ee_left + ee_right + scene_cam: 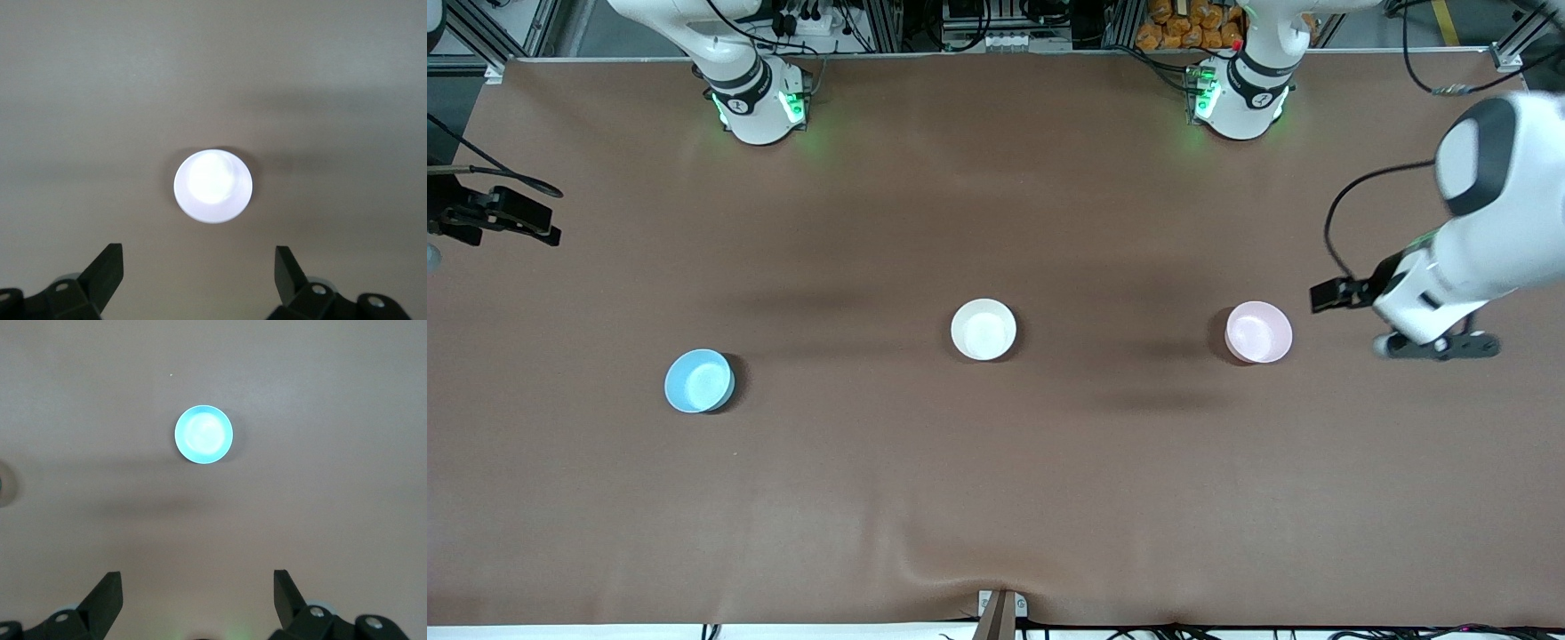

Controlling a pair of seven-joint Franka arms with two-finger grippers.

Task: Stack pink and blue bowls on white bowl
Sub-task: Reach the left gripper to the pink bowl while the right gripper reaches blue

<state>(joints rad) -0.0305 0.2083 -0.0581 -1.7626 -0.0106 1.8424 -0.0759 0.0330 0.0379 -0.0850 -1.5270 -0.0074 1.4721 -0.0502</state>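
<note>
Three bowls stand in a row on the brown table. The white bowl [983, 329] is in the middle. The pink bowl [1258, 332] stands toward the left arm's end. The blue bowl [699, 380] stands toward the right arm's end, a little nearer to the front camera. My left gripper [1440, 345] hangs open and empty over the table beside the pink bowl, which looks washed-out pale in the left wrist view [213, 185] ahead of the gripper [199, 257]. My right gripper [503, 215] hangs open and empty over the right arm's end of the table, well apart from the blue bowl [203, 434] that shows ahead of the gripper [197, 581].
The two arm bases [760, 107] [1240, 98] stand along the table's edge farthest from the front camera. A small clamp [1000, 612] sits at the edge nearest that camera. Bare brown cloth [996, 480] lies between the bowls and that edge.
</note>
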